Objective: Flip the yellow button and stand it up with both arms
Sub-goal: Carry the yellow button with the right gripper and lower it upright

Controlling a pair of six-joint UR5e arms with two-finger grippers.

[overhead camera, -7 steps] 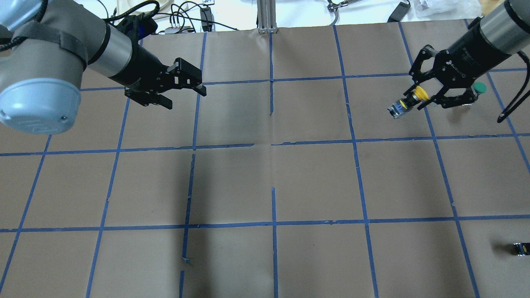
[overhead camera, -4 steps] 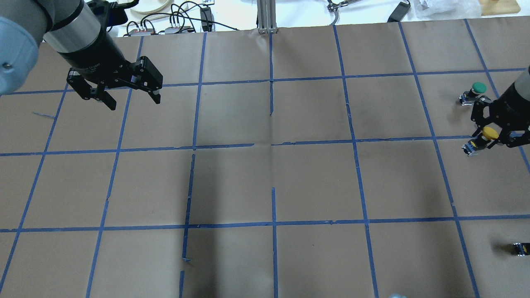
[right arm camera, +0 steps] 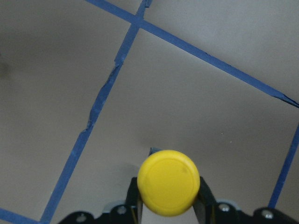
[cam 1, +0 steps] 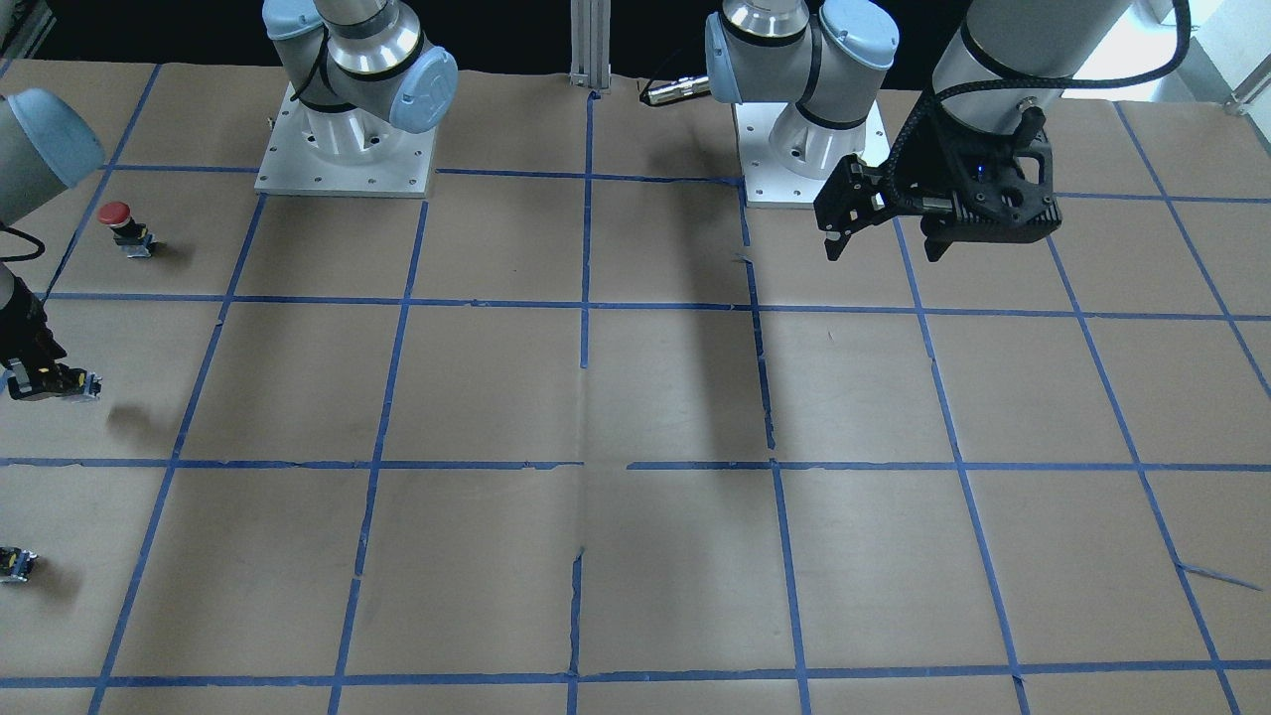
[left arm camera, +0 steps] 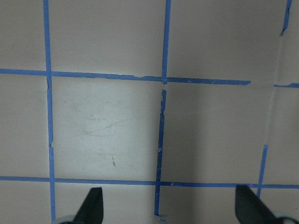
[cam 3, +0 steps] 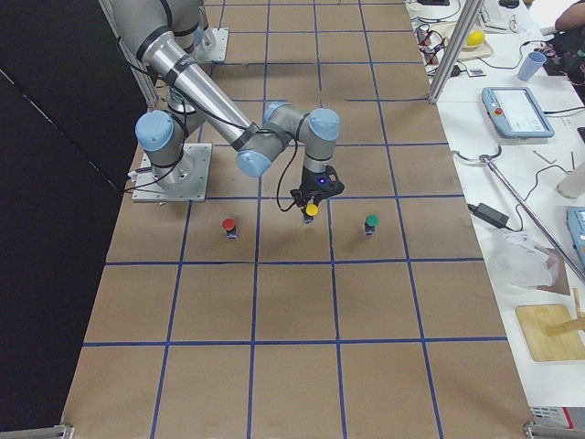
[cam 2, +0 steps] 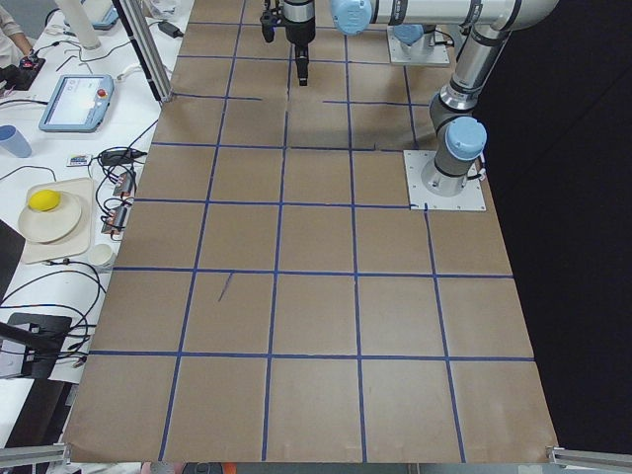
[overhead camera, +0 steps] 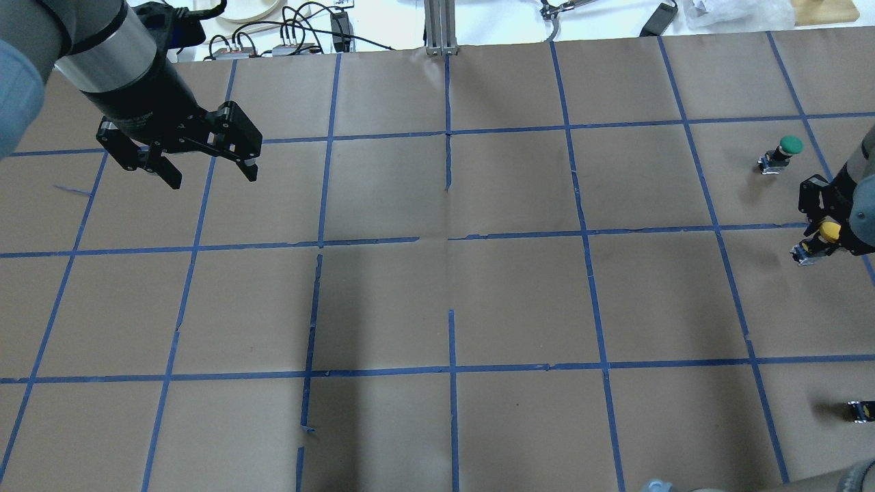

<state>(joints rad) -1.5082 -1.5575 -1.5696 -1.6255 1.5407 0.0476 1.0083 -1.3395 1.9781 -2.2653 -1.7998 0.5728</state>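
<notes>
The yellow button [overhead camera: 828, 231] has a round yellow cap on a black-and-grey base. My right gripper [overhead camera: 818, 239] is shut on it at the table's right edge. In the right wrist view the cap [right arm camera: 168, 182] faces the camera between the two fingers, so the button hangs upright, cap up. It also shows in the exterior right view [cam 3: 312, 210]. Its base is clear of the table. My left gripper [overhead camera: 212, 179] is open and empty, high over the far left of the table; it also shows in the front-facing view [cam 1: 882, 250].
A green-capped button [overhead camera: 786, 152] stands just beyond the yellow one. A red-capped button [cam 1: 119, 220] stands nearer the robot. Its dark base with a yellow spot [overhead camera: 860, 410] shows near the right edge of the top view. Cables [overhead camera: 301, 34] and a metal post [overhead camera: 441, 27] line the far edge.
My right gripper carried the yellow button right and toward the robot, turning it from sideways to cap-up. My left arm swung left and back, still open.
</notes>
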